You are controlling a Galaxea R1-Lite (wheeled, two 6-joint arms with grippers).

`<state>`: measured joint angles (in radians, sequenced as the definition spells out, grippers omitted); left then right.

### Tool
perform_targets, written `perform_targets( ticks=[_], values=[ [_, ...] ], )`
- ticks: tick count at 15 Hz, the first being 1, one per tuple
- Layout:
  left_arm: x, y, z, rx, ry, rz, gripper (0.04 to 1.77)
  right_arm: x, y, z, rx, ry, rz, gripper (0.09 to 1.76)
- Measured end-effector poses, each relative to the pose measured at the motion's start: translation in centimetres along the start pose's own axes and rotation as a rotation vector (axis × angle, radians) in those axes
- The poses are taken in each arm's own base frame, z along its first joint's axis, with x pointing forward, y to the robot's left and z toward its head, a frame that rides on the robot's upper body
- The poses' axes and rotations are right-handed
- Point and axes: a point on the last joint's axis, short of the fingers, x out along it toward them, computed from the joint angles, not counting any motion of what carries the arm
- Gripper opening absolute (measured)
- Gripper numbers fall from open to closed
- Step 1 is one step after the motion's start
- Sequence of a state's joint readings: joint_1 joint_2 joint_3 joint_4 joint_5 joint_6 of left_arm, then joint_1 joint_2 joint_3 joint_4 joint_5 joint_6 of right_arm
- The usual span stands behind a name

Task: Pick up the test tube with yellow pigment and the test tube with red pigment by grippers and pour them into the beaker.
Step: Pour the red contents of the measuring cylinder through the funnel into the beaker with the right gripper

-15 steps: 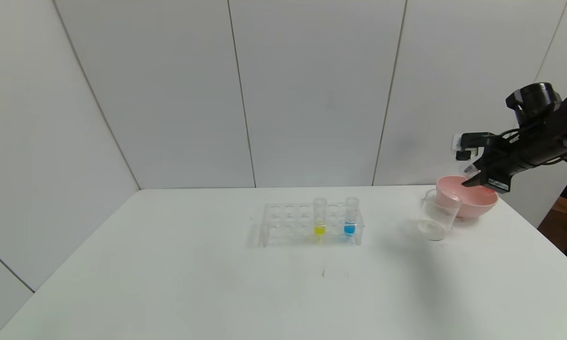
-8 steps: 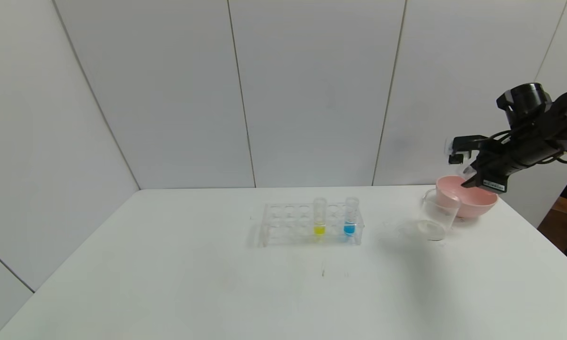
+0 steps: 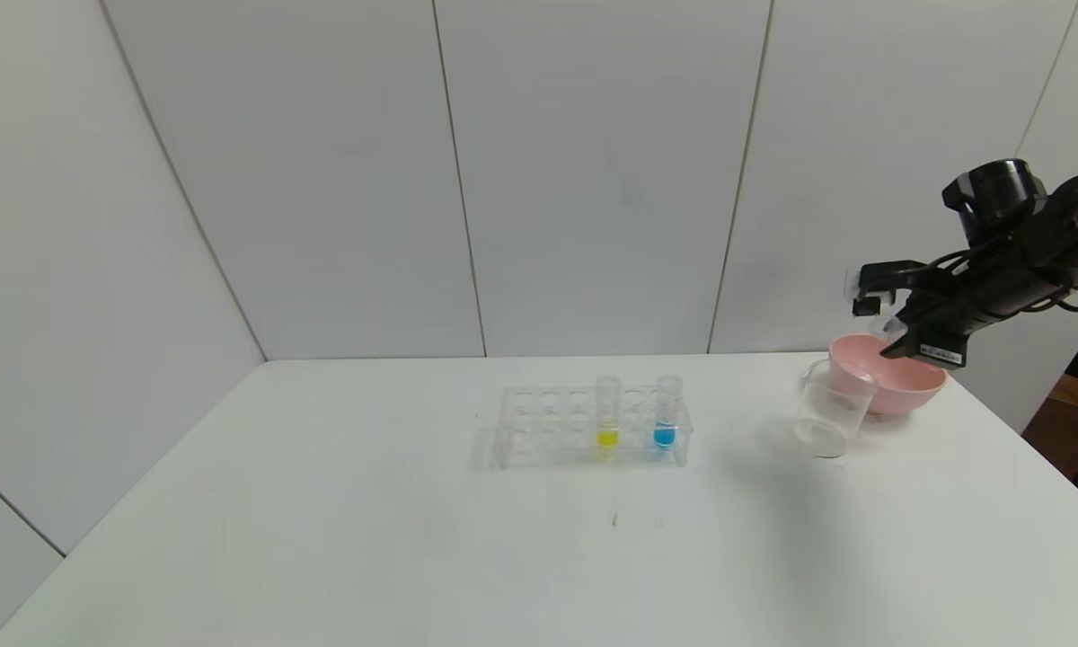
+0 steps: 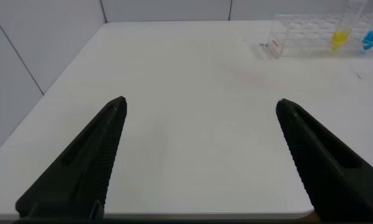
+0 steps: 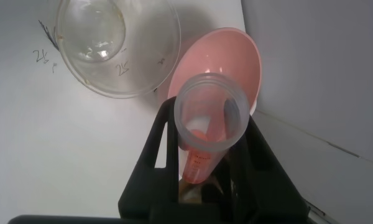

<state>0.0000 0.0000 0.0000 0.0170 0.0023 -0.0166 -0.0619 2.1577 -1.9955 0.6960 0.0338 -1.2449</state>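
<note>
the right gripper (image 3: 894,334) clamps the red tube (image 5: 208,124) above the pink bowl (image 3: 907,388), beside the beaker (image 3: 829,409). the left gripper (image 4: 199,155) hangs open over the table (image 4: 174,124).

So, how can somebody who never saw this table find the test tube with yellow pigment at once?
Look at the white table and find the clear many-holed rack near its middle. Two tubes stand upright in the rack, and the test tube with yellow pigment is the one nearer the robot's left. Its bottom tip is yellow, while its neighbour, the blue-tipped tube, has a blue tip.
</note>
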Motion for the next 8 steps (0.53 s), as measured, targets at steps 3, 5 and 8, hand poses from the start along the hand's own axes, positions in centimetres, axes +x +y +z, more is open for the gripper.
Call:
perform_targets(
  ticks=[3,5,8],
  values=[
    [0.00,0.00,0.00,0.000,0.000,0.000,1.72,-0.09,0.08,-0.03,-0.005,0.004,0.007,0.53],
    [0.00,0.00,0.00,0.000,0.000,0.000,1.72,-0.19,0.00,-0.21,-0.012,0.021,0.000,0.53],
    [0.00,0.00,0.00,0.000,0.000,0.000,1.72,-0.31,0.09,-0.44,-0.016,0.052,0.006,0.53]
  ],
)
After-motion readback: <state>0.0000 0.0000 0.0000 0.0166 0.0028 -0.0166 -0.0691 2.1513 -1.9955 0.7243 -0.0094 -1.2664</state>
